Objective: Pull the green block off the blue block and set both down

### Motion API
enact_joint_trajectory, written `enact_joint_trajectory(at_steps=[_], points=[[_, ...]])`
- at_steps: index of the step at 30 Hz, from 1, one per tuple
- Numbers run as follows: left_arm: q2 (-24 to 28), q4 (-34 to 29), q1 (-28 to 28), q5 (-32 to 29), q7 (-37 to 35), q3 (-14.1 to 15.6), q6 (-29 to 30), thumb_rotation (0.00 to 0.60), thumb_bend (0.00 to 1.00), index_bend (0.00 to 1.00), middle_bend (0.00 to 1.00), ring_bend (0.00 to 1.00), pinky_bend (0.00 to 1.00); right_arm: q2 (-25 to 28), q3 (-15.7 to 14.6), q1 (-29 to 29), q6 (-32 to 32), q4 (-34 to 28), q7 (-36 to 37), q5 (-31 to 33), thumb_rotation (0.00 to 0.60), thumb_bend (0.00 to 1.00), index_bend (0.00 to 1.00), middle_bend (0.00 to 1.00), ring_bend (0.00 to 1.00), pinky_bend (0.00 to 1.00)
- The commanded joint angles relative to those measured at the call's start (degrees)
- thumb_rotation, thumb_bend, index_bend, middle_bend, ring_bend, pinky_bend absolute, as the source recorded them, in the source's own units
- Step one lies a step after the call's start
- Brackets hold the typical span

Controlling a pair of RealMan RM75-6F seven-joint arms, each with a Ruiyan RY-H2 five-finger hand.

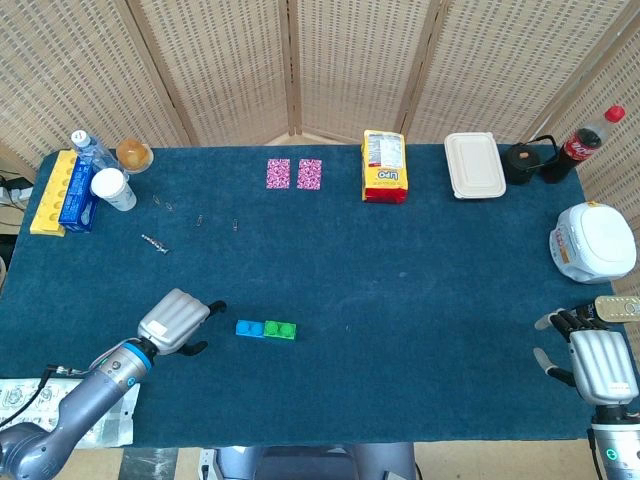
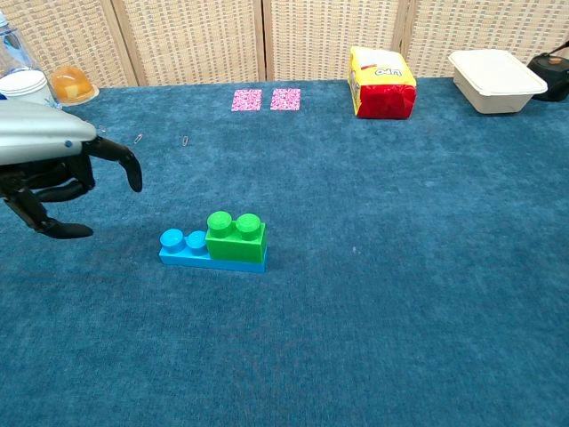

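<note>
On the desk (image 2: 427, 267) we see the green block (image 2: 236, 237) still seated on the blue block (image 2: 183, 247); our left robot hand (image 2: 53, 182) and right robot hand (image 1: 598, 362) are open and empty, so nothing is done.

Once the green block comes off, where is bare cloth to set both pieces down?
Open cloth lies right of the green block and blue block, toward the right hand, and behind them before the pink cards. Crowded: back-left corner and beside the left hand.

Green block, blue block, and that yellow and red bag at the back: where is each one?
green block (image 2: 236, 238): chest view, on its front face.
blue block (image 2: 180, 246): chest view, on its bare left end.
yellow and red bag (image 2: 384, 83): chest view, on its front.
</note>
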Motion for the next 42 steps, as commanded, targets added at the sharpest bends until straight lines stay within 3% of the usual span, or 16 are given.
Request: enact_joint_trajectory(at_steps=[1, 18, 42], points=[[-2.83, 1.65, -2.29, -4.17, 2.16, 0.03, -0.36, 0.552, 0.30, 0.33, 0.88, 0.83, 0.82, -0.08, -0.03, -0.11, 0.20, 0.21, 0.18, -0.10, 0.600, 0.31, 0.45, 0.44, 0.52, 0.50], [-13.83, 10.31, -9.35, -15.48, 6.20, 1.91, -0.47, 0.555, 0.30, 0.33, 0.88, 0.83, 0.82, 0.55, 0.16, -1.26, 0.93, 0.95, 1.27, 1.22, 0.600, 0.31, 0.45, 0.44, 0.52, 0.50], [-20.29, 15.11, -11.47, -16.47, 4.88, 4.18, 3.69, 0.555, 0.31, 0.44, 0.88, 0.83, 0.82, 0.90, 0.42, -2.58, 1.62, 1.76, 2.08, 2.45, 0.600, 0.31, 0.45, 0.44, 0.52, 0.50]])
